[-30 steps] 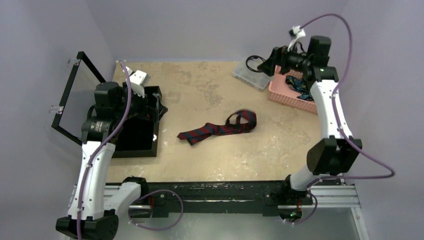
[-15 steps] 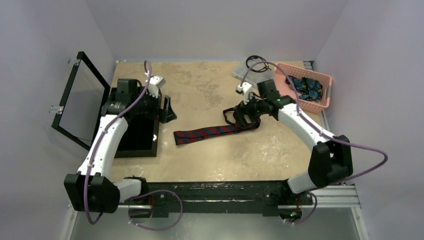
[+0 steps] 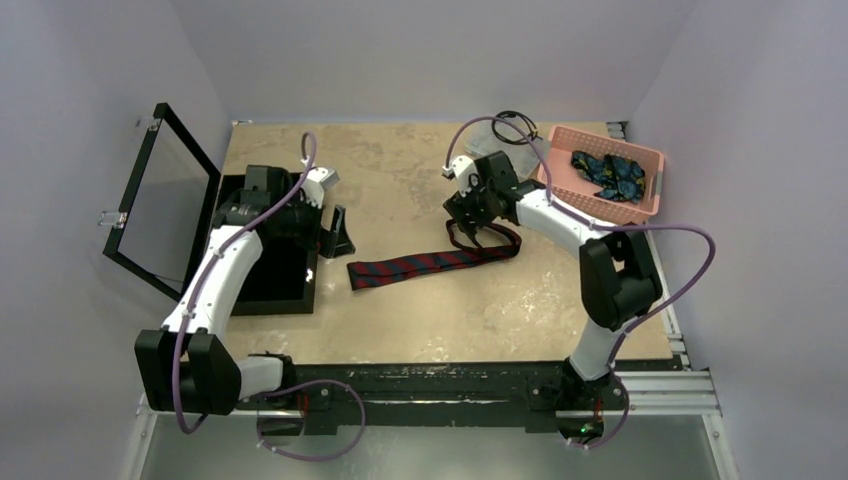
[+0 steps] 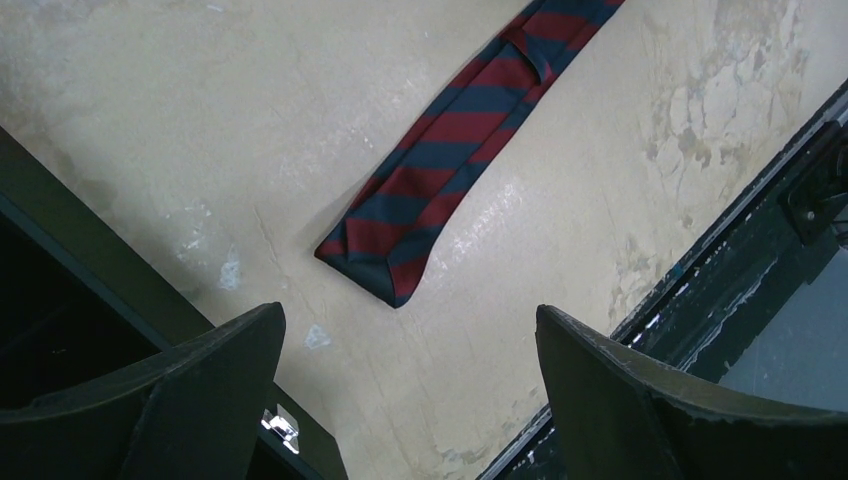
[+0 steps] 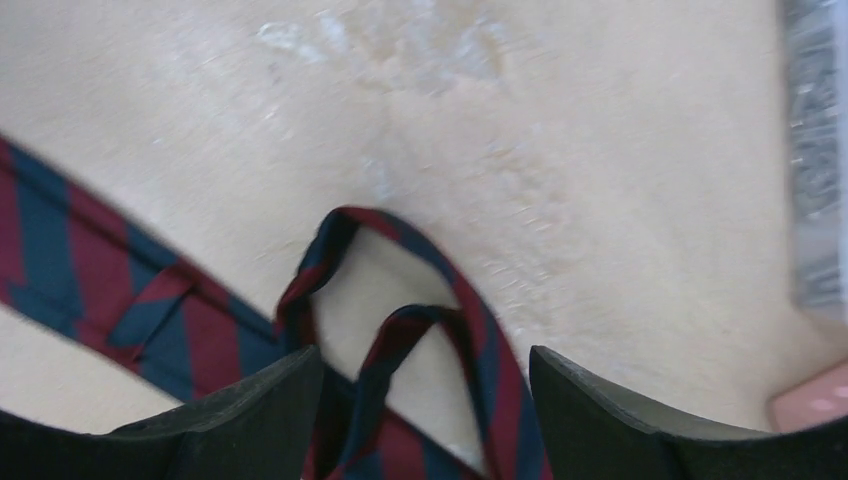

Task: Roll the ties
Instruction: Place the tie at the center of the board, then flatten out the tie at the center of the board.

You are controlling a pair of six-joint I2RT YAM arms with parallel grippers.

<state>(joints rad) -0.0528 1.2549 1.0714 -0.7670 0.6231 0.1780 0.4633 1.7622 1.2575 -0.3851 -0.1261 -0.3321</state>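
The maroon tie with navy stripes [image 3: 420, 264] lies flat across the table middle, its wide end [image 4: 385, 270] at the left and its narrow end in a loose standing loop [image 5: 400, 310] at the right. My right gripper [image 3: 470, 222] is open, low over that loop, with the loop's folds between its fingers [image 5: 600, 400]. My left gripper [image 3: 338, 232] is open and empty, above the table just left of the wide end. The dark blue ties with teal pattern [image 3: 608, 172] lie in the pink basket [image 3: 560, 195].
An open black box [image 3: 270, 270] with a raised lid [image 3: 160, 200] stands at the left. A clear plastic case with a thin black coiled cable [image 3: 505, 130] sits at the back beside the basket. The black front rail [image 4: 790, 180] runs along the near edge.
My right gripper came from the basket to the tie's looped end and has shifted a little left over it. The tie was pulled straighter. My left gripper moved lower.
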